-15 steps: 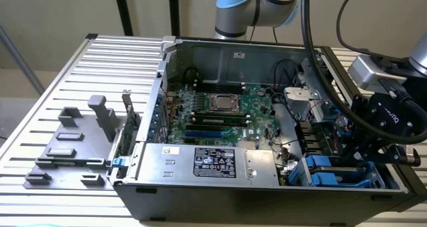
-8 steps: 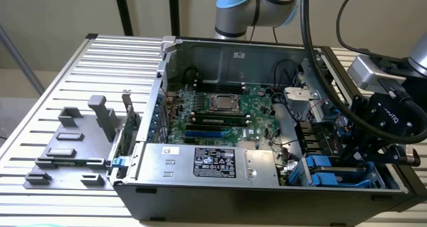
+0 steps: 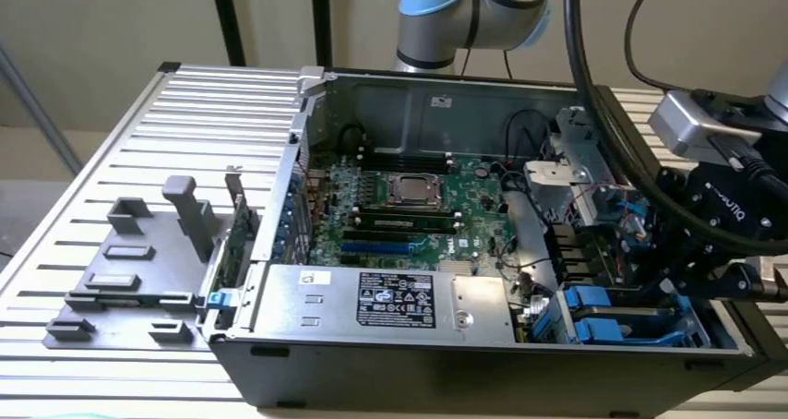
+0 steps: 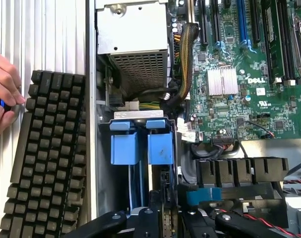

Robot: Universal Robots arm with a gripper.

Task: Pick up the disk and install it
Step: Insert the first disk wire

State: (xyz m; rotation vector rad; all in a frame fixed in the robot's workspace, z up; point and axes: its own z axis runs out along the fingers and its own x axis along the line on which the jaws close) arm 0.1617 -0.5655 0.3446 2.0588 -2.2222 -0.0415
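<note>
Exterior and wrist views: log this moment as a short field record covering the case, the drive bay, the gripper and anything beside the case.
case: open dark metal computer case on a ribbed metal table, green motherboard exposed
power supply: silver box with black-and-white label
drive bay: blue plastic carrier rails seated in the bay; drive body not clearly visible
gripper: black gripper directly at the bay, over the blue rails
fixture: grey plastic fixture with upright posts, unoccupied
outside case: black keyboard, a person's hand at its edge
</note>
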